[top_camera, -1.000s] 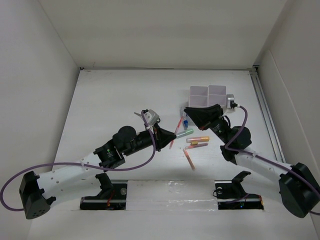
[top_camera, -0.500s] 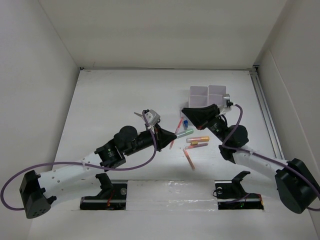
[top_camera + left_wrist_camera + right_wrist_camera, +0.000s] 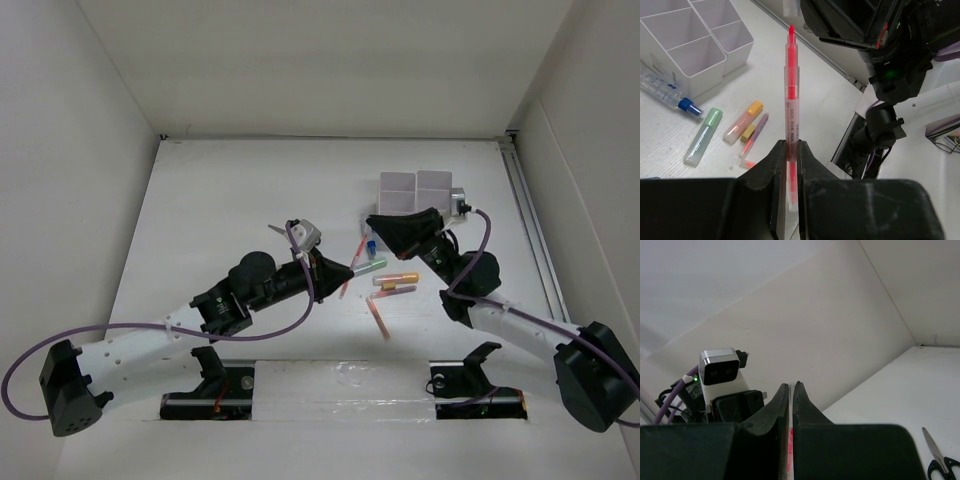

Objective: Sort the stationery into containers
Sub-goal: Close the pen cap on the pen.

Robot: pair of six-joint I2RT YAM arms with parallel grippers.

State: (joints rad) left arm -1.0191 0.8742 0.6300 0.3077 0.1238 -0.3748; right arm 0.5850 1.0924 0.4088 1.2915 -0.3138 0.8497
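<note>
Left gripper [image 3: 789, 165] clamped on pink highlighter [image 3: 791, 90]; right gripper [image 3: 791, 400] closed, just beyond its tip at 1 o'clock. Organiser [image 3: 695, 50] at 10, green marker [image 3: 703, 136] and orange marker [image 3: 743, 121] at 8. Scissors [image 3: 940, 460] in right wrist view, 4 o'clock.

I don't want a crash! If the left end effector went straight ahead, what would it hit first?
Probably the right end effector, just beyond the tip of the highlighter, though depth is unclear.

Black print along barrel of pink highlighter [image 3: 791, 100]: round logo, "S623", a few small unreadable characters, "HIGHLIGHTER". Brand word below it blurred, possibly "deli". Label on blue-capped tube [image 3: 662, 90]: print too small to read. Small sticker on white organiser [image 3: 699, 76] wall: illegible.
</note>
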